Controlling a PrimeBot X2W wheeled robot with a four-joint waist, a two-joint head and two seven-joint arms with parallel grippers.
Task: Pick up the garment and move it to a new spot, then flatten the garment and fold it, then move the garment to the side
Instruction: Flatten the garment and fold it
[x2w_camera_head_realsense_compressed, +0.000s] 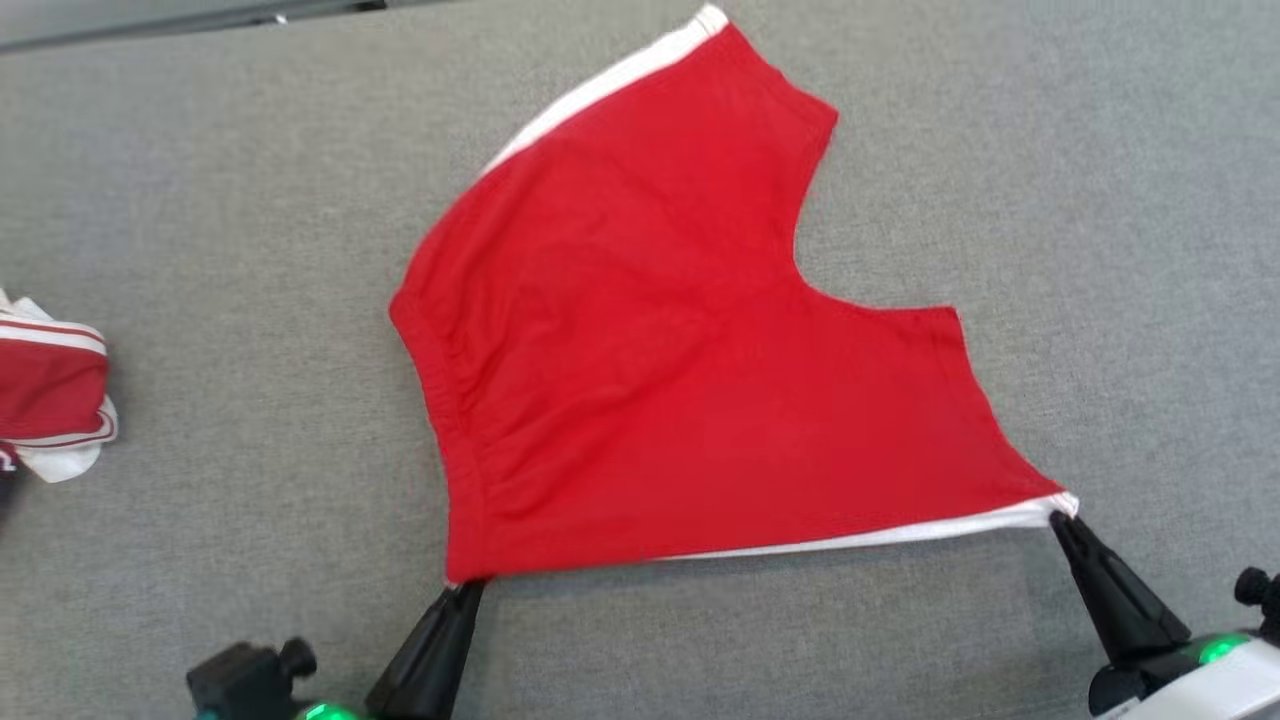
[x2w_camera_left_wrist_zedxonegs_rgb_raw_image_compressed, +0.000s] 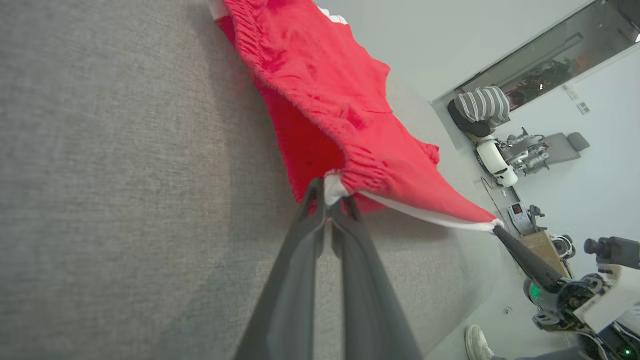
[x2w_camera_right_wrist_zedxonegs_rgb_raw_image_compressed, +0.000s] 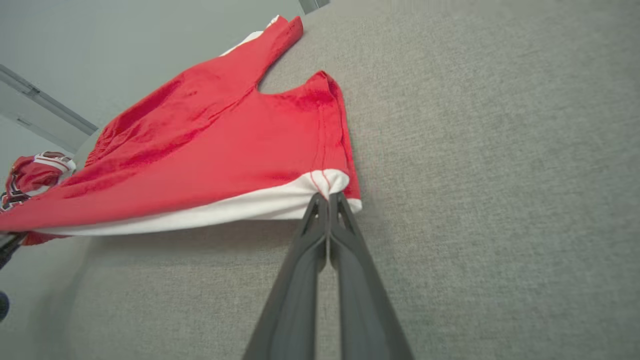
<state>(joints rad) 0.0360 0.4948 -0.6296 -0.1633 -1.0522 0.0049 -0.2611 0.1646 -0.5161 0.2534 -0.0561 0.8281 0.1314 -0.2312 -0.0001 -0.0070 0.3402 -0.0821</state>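
Red shorts (x2w_camera_head_realsense_compressed: 660, 350) with white side stripes lie spread on the grey table, waistband toward the left and legs toward the upper right and right. My left gripper (x2w_camera_head_realsense_compressed: 468, 585) is shut on the near waistband corner (x2w_camera_left_wrist_zedxonegs_rgb_raw_image_compressed: 334, 187). My right gripper (x2w_camera_head_realsense_compressed: 1058, 517) is shut on the white-striped hem corner of the near leg (x2w_camera_right_wrist_zedxonegs_rgb_raw_image_compressed: 327, 186). The near edge of the shorts (x2w_camera_right_wrist_zedxonegs_rgb_raw_image_compressed: 200, 165) is stretched taut between the two grippers and lifted slightly off the cloth surface. In the left wrist view the right gripper (x2w_camera_left_wrist_zedxonegs_rgb_raw_image_compressed: 497, 229) shows at the far corner.
A second red-and-white garment (x2w_camera_head_realsense_compressed: 50, 395) lies bunched at the table's left edge, also the red-and-white garment (x2w_camera_right_wrist_zedxonegs_rgb_raw_image_compressed: 32, 172) in the right wrist view. The grey table surface (x2w_camera_head_realsense_compressed: 1100, 200) extends around the shorts. Beyond the table are another robot (x2w_camera_left_wrist_zedxonegs_rgb_raw_image_compressed: 500, 160) and a person's shoe (x2w_camera_left_wrist_zedxonegs_rgb_raw_image_compressed: 477, 342).
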